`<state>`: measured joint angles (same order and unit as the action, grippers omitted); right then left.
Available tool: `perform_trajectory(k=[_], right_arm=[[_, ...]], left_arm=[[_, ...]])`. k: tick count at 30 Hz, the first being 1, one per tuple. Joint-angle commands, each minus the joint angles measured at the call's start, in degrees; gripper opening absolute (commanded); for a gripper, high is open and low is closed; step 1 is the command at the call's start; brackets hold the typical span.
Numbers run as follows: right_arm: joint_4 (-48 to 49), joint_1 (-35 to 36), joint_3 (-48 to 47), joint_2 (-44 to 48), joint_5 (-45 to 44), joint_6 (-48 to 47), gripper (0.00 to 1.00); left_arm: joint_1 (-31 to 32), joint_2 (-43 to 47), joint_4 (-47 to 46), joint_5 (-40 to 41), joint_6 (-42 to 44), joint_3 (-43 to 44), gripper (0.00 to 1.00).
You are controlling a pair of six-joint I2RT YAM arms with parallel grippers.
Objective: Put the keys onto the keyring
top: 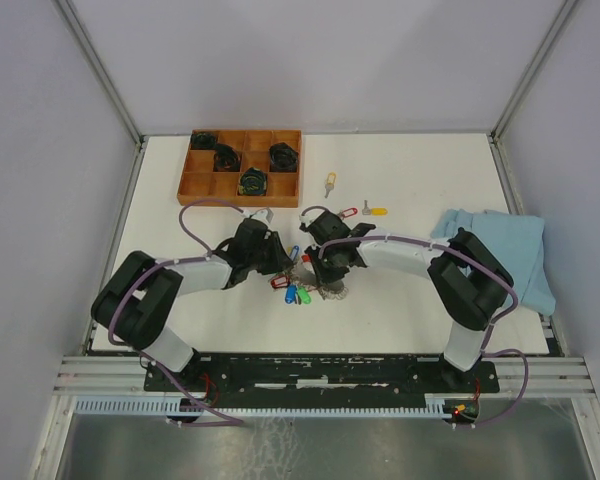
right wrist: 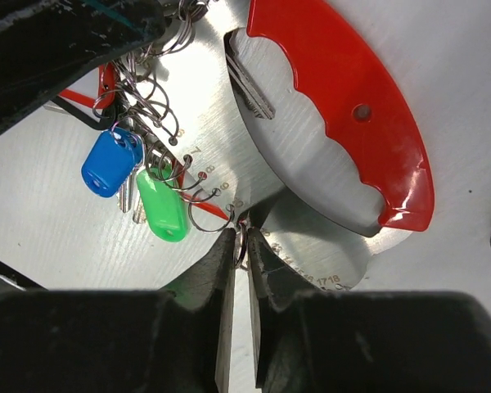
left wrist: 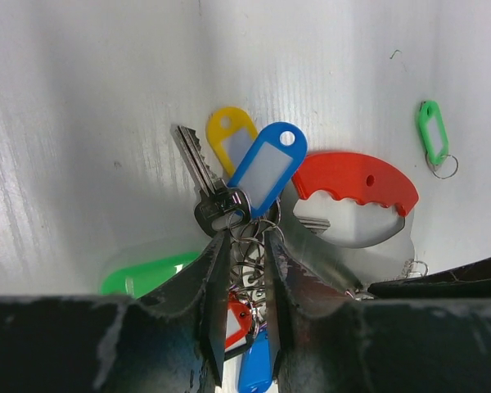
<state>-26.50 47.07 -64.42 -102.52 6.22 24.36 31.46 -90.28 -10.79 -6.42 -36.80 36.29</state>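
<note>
Tray: a wooden tray [top: 195, 185] is sitting at the far left corner of the table [top: 410, 305], holding black round parts. It is playing no part in this step.
Left gripper: the left gripper [left wrist: 245, 246] is clenching the cluster of wire rings at the core of the bunch. A silver key, a yellow tag and a blue tag are fanning out just past its fingertips.
Keyring: the keyring [top: 302, 285] is lying near the middle of the table, toward the near edge, between the two grippers. Its red curved strap [right wrist: 352, 106] is resting over the grey metal band [right wrist: 221, 155].
Right gripper: the right gripper [right wrist: 241, 237] is pinching a single wire ring at the edge of the band, jaws nearly together.
Loose keys: a pale-tagged key [top: 329, 183], a red-tagged key [top: 346, 213] and a yellow-tagged key [top: 377, 211] are lying beyond the bunch toward the far edge, well apart from it.
Cloth: a blue cloth [top: 500, 250] is lying at the right edge.
Progress: many tags are already hanging on the rings. By my judgement the arms are bracing the bunch to open a ring. At least three keys are waiting to be threaded, so the task is partway along.
</note>
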Motion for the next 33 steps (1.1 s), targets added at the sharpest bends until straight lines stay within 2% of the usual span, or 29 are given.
perform_trajectory(k=[1,6,14,21,26,29,33], right_arm=[[-0.4,-0.2,-2.2,-1.1,3.3,1.6,0.19],[-0.4,-0.3,-2.4,-2.0,3.9,1.8,0.18],[-1.1,-0.8,-2.4,0.5,2.5,-1.4,0.02],[2.6,-0.9,0.3,8.0,1.3,-11.5,0.01],[7.1,-0.8,3.9,12.5,4.3,-19.7,0.01],[12.2,-0.8,7.3,15.4,6.7,-25.1,0.01],[17.6,-1.1,11.1,18.7,9.4,-32.0,0.01]], left_arm=[[-0.1,1.4,1.1,0.5,-2.5,-2.1,0.28],[0.0,1.7,0.7,0.6,-3.1,-2.7,0.28],[-0.1,3.6,0.1,0.5,-4.8,-5.1,0.25],[0.7,6.7,-4.9,-3.7,-11.6,-12.0,0.22],[4.9,11.4,-5.3,-3.7,-14.7,-15.4,0.22],[6.3,15.5,-5.0,-3.4,-15.1,-16.1,0.22],[6.3,23.4,1.8,0.8,-10.4,-14.0,0.27]])
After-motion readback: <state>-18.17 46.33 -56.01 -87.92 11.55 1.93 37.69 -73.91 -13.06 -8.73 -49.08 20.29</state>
